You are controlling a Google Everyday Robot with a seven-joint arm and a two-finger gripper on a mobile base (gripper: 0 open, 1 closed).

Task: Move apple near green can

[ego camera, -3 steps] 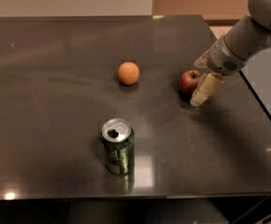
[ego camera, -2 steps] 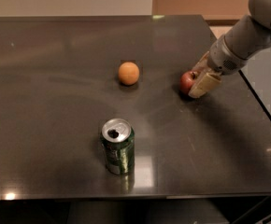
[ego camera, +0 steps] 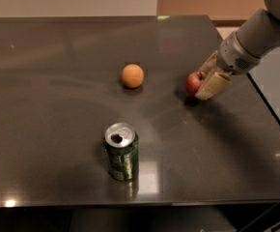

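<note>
The apple (ego camera: 193, 82), small and red, rests on the dark table (ego camera: 58, 105) at the right. My gripper (ego camera: 203, 77) comes in from the right and is shut on it: the pale near finger (ego camera: 213, 85) presses its front right side, and the other finger sits behind it. The right part of the apple is hidden by the fingers. The green can (ego camera: 121, 152) stands upright near the table's front edge, well to the left of and in front of the apple, with its silver top and dark drinking hole showing.
A plain orange round fruit (ego camera: 132, 76) lies on the table to the left of the apple and behind the can. The table's right edge (ego camera: 270, 111) runs close behind my gripper. My grey arm (ego camera: 256, 37) reaches in from the upper right.
The near finger has moved in from in front of the apple until it lies against it. The apple, the can and the orange fruit have stayed in place.
</note>
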